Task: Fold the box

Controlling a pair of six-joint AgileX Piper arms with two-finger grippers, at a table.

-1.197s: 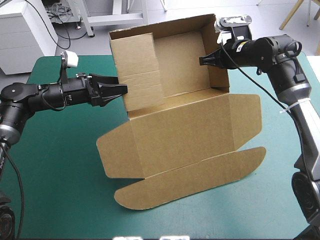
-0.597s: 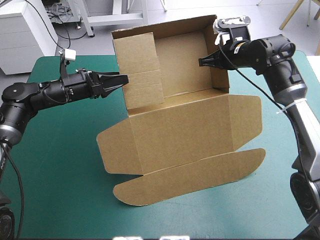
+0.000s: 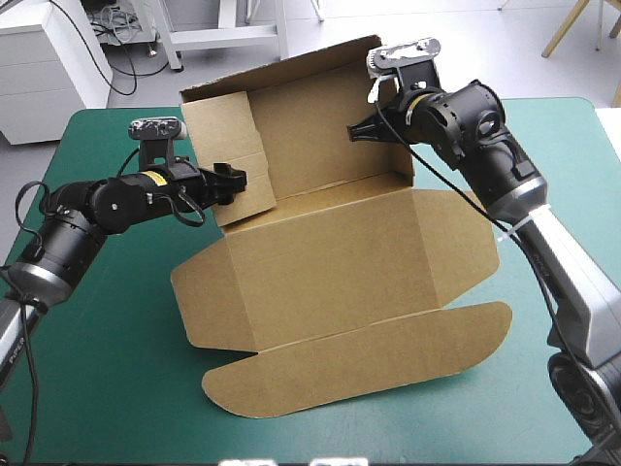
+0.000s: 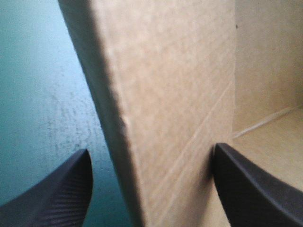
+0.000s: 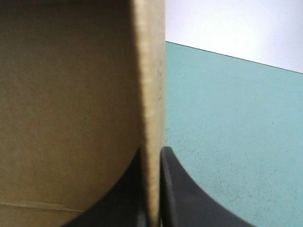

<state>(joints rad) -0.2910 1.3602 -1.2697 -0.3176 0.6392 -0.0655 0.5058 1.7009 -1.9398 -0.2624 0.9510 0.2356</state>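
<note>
The brown box (image 3: 330, 252) lies part-raised on the teal-green cover. Its back wall and both side walls stand up, while the lid (image 3: 359, 364) lies flat toward the table's front. My left gripper (image 3: 236, 182) is open and straddles the left side wall. In the left wrist view that wall (image 4: 175, 94) fills the gap in the left gripper (image 4: 151, 149), whose black fingers (image 4: 61, 189) stand wide apart. My right gripper (image 3: 353, 131) is shut on the right side wall near its top. Up close, the right gripper (image 5: 152, 149) pinches that board's edge (image 5: 150, 94).
Bare teal-green cover (image 3: 97, 369) shows at the left and front of the box, and some at the right (image 3: 563, 175). The lid's rounded flap reaches close to the table's front edge.
The raised walls and my right gripper have shifted to the left, and the whole box has slid and turned a little. My left gripper has come onto the left wall, which it was only beside earlier.
</note>
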